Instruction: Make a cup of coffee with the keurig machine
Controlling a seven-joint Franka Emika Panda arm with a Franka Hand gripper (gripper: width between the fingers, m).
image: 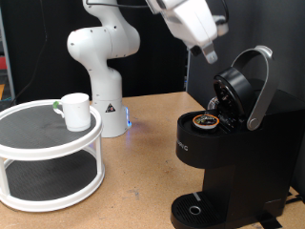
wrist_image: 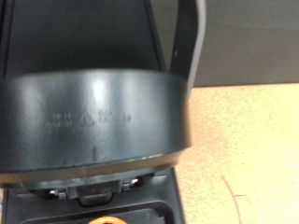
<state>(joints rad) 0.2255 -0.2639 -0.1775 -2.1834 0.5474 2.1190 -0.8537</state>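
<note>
Exterior view: the hand [image: 208, 54] hovered above the keurig machine [image: 221, 157], its lid raised, fingers' state unclear; the cup [image: 75, 111], likely rigid, breakable and best gripped by its rim or handle, stood on a tiered white stand [image: 48, 157]. Wrist view: the lid, its lever arm, the pod holder and the counter [wrist_image: 248, 159] showed

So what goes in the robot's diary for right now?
white robot hand: above raised lid | matte-black coffee machine: open, pod inside | white ceramic mug: on round white shelf
</note>
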